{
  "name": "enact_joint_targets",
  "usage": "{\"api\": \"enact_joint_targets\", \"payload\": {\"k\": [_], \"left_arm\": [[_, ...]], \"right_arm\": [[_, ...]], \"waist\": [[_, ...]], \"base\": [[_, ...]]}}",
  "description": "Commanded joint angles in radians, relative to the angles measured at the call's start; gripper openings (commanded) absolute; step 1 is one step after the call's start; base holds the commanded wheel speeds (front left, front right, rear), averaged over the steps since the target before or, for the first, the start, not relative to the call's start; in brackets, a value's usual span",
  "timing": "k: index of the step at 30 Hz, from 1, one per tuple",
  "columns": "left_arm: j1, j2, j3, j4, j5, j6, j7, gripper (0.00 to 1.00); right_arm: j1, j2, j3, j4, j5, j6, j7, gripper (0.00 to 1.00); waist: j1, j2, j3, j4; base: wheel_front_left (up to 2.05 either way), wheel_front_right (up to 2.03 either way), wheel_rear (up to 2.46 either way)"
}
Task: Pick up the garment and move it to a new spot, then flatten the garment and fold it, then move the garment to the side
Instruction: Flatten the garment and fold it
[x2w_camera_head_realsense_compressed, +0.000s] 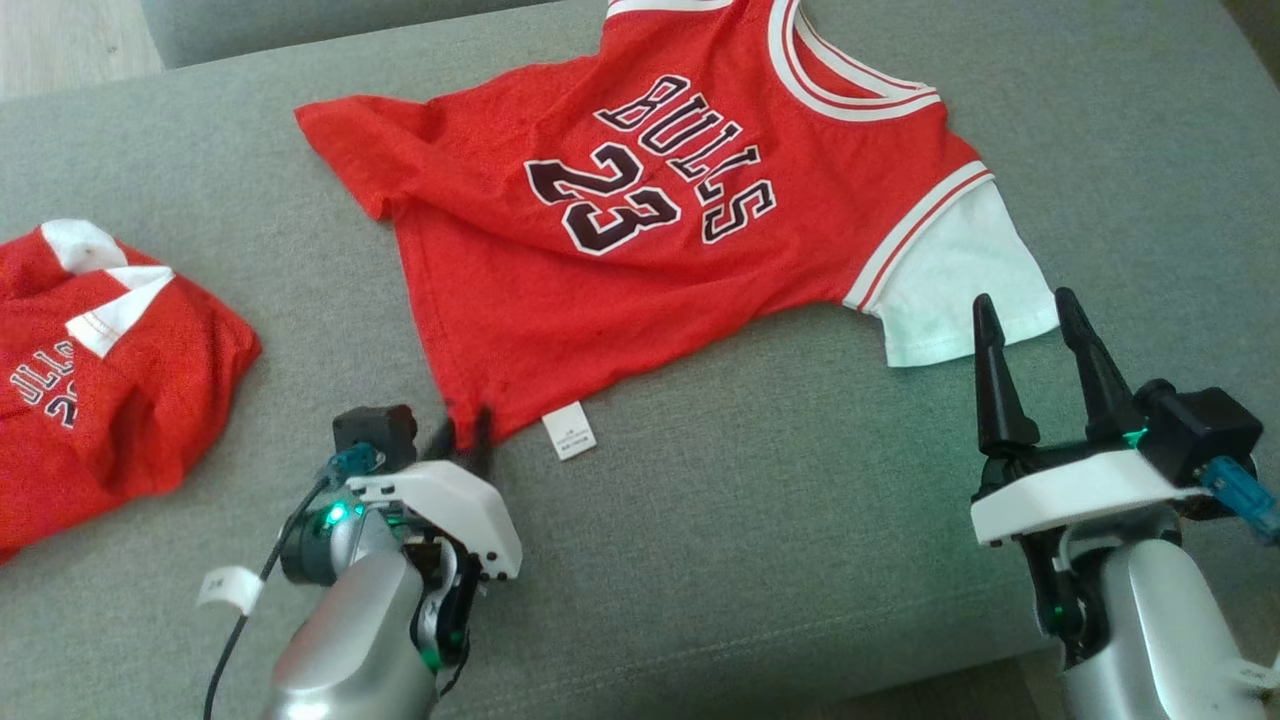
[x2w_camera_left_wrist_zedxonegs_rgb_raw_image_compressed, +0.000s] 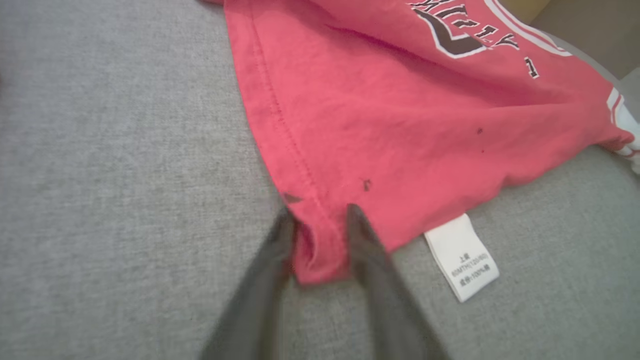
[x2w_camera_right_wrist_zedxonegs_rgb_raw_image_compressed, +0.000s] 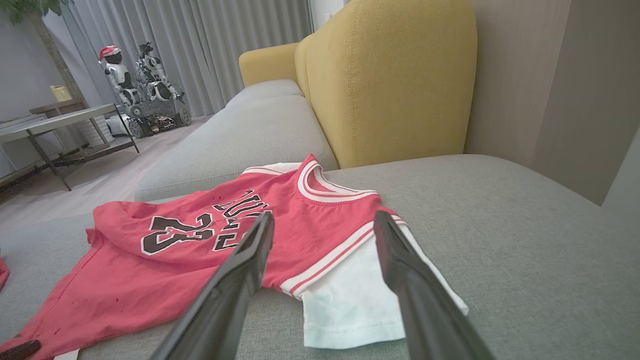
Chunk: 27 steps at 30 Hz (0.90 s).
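Your left hand (x2w_camera_left_wrist_zedxonegs_rgb_raw_image_compressed: 320, 220), fingers spread, straddles the jersey's (x2w_camera_head_realsense_compressed: 600, 300) near hem corner; the cloth bunches between them, not visibly pinched. A white label (x2w_camera_head_realsense_compressed: 568, 430) pokes out from under the jersey's hem, just right of that corner. Your right hand (x2w_camera_head_realsense_compressed: 1025, 300), fingers wide apart and holding nothing, hovers at the jersey's white sleeve (x2w_camera_head_realsense_compressed: 940, 290). The jersey lies spread out, print up, with the grey seat (x2w_camera_head_realsense_compressed: 750, 550) beneath it. A second, crumpled shirt (x2w_camera_head_realsense_compressed: 110, 380) lies well left of the jersey.
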Motion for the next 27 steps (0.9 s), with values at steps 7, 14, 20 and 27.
{"api": "enact_joint_targets", "payload": {"k": [7,14,20,27], "left_arm": [[-0.047,0.021,0.039,-0.007,-0.016,0.011,-0.062,0.00],[-0.024,0.055,0.106,-0.123,0.006,0.048,-0.097,0.00],[0.036,0.061,0.153,-0.220,0.027,0.059,-0.098,0.00],[0.079,0.049,0.167,-0.273,0.051,0.041,-0.098,0.00]], "right_arm": [[-0.051,-0.002,-0.006,0.008,0.006,-0.001,-0.004,1.00],[-0.059,-0.002,-0.076,0.098,0.019,-0.001,0.041,1.00],[-0.090,-0.002,-0.136,0.219,0.063,-0.001,0.068,1.00],[-0.165,-0.002,-0.187,0.419,0.040,-0.001,0.063,1.00]], "waist": [[0.0000,0.0000,-0.010,0.027],[0.0000,0.0000,-0.020,0.073],[0.0000,0.0000,-0.016,0.107],[0.0000,0.0000,-0.001,0.135]], "base": [[0.00,0.00,0.00],[0.00,0.00,0.00],[0.00,0.00,0.00],[0.00,0.00,0.00]]}}
